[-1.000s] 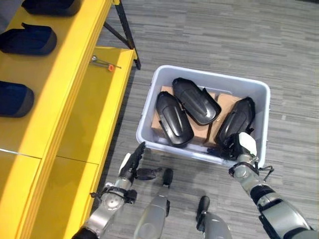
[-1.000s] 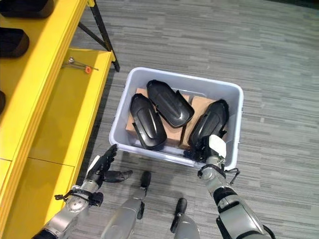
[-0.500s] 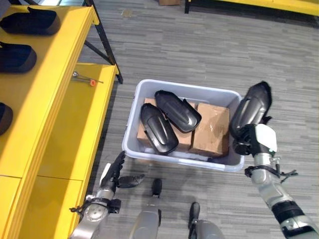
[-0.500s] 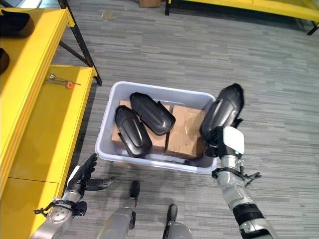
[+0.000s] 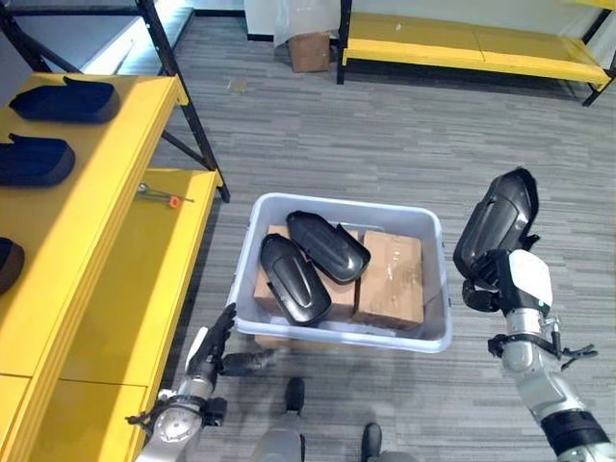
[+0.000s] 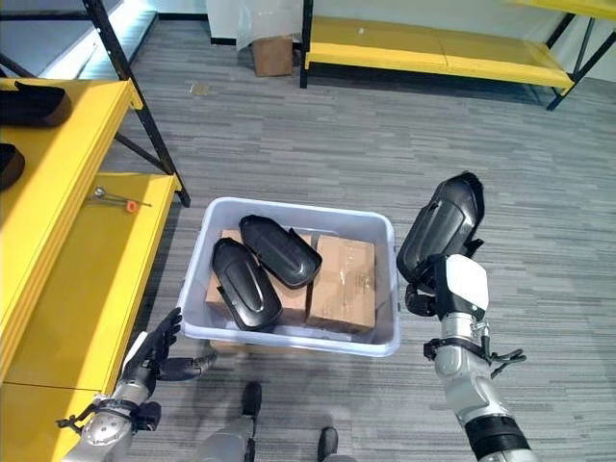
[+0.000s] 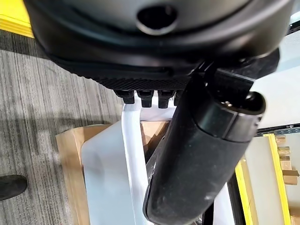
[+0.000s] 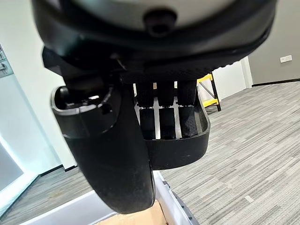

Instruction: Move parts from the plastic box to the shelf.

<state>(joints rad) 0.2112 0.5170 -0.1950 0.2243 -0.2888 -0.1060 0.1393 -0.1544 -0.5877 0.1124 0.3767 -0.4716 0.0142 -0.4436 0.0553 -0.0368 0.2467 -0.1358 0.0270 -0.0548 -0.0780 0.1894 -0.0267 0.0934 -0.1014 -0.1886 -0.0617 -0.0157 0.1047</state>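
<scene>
A pale plastic box (image 5: pixel 435 289) stands on the floor with two black shell-shaped parts (image 5: pixel 294 279) (image 5: pixel 327 244) lying on cardboard cartons (image 5: pixel 390 281) inside. My right hand (image 5: pixel 486 289) is raised to the right of the box, shut on a third black part (image 5: pixel 497 223) that stands upright above it; its fingers (image 8: pixel 161 115) curl into the part's hollow. My left hand (image 5: pixel 214 346) hangs open low by the box's near left corner, holding nothing. The yellow shelf (image 5: pixel 106 202) runs along the left, with black parts (image 5: pixel 65 99) (image 5: pixel 35 159) on its top level.
A small tool with an orange tip (image 5: pixel 159 196) lies on the shelf's lower level. Another low yellow rack (image 5: pixel 462 48) and a cardboard box (image 5: pixel 310 51) stand at the far side. Open grey floor lies to the right of the box.
My right hand has lifted the black part out of the box's right end and up to the right. The camera has tilted up, showing more of the room.
</scene>
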